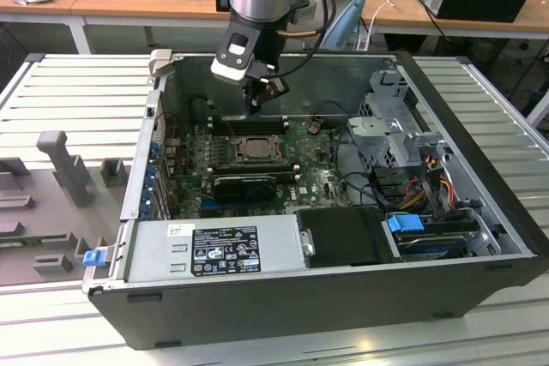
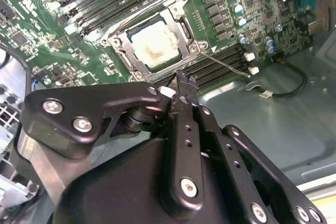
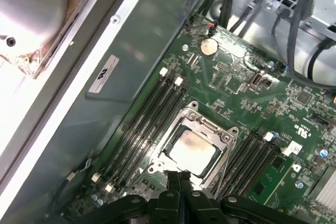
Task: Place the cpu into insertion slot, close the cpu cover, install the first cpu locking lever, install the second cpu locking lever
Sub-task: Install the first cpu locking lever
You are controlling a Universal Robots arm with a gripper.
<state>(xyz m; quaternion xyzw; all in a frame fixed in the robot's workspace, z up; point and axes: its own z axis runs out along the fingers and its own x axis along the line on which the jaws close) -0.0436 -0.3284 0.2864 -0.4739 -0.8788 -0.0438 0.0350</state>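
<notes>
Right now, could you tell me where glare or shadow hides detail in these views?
First wrist view: glare washes the cpu pale, and a shiny metal part outside the case is blown out white; second wrist view: the cpu glares likewise, the black gripper dark in front; exterior view: even light, the green board shaded inside the case.

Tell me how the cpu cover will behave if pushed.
The cpu cover is a thin metal frame, so probably stiff but bendable under hard force. Lying flat around the cpu, it likely won't tip. Its bare metal probably feels slippery.
</notes>
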